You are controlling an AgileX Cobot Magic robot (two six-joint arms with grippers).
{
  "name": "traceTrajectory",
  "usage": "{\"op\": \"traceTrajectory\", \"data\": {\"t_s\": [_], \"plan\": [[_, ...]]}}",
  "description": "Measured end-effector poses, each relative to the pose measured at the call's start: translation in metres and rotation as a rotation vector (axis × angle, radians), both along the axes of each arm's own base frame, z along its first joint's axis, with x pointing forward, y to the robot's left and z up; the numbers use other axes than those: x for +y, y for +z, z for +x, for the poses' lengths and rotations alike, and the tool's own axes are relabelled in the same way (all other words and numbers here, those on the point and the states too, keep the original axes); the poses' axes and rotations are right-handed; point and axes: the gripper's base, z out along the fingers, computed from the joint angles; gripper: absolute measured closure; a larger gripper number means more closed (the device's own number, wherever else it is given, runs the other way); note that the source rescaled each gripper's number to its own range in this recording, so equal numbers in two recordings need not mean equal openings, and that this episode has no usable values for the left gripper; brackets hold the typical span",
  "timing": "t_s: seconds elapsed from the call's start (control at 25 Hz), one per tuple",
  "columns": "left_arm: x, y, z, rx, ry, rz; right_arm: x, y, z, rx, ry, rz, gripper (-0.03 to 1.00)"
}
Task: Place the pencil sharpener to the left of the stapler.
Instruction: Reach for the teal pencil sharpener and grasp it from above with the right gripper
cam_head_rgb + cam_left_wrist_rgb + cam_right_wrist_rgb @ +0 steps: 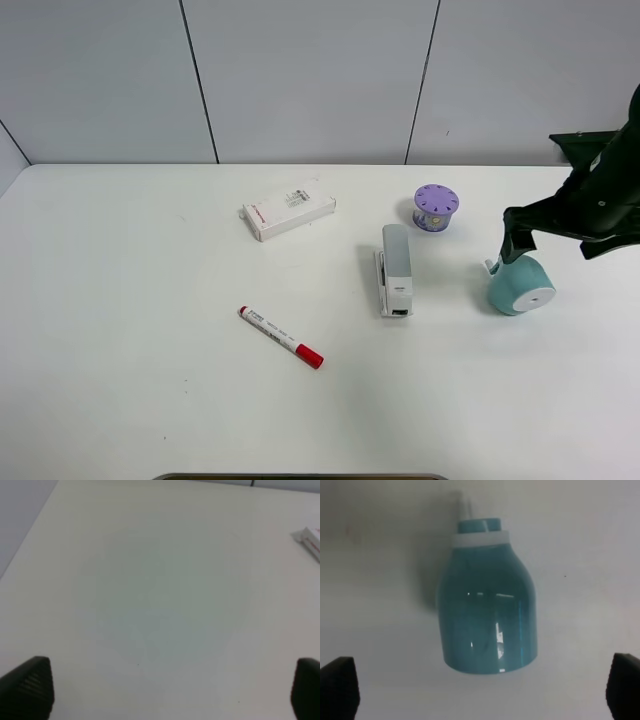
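Observation:
The teal pencil sharpener (521, 286) lies on its side at the right of the table, white round face toward the front. In the right wrist view the pencil sharpener (487, 622) fills the middle, between the two dark fingertips (339, 686) spread wide at the frame's corners. My right gripper (515, 238) hangs open just above and behind it, not touching. The light grey stapler (395, 269) lies lengthwise in the middle, left of the sharpener. My left gripper (172, 690) is open over bare table, out of the exterior view.
A purple holed cylinder (436, 207) stands behind the stapler. A white box with red print (288, 210) lies at centre back, its corner also in the left wrist view (309, 540). A red-capped marker (281, 337) lies left of the stapler, nearer the front.

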Motion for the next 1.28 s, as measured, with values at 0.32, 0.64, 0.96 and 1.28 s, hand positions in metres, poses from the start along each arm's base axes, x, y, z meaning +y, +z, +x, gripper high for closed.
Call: {"op": "traceTrajectory", "data": {"t_s": [0.32,0.64,0.96,1.28], "plan": [[0.000,0.000,0.000,0.000,0.000,0.000,0.001,-0.027,0.011,0.049,0.001,-0.002,-0.03],[0.000,0.000,0.000,0.000,0.000,0.000,0.001,-0.049,0.020,0.072,0.001,-0.002,-0.03],[0.000,0.000,0.000,0.000,0.000,0.000,0.001,-0.079,0.026,0.133,0.001,-0.004,-0.03],[0.000,0.000,0.000,0.000,0.000,0.000,0.001,-0.099,0.027,0.177,0.001,-0.005,-0.03]]}}
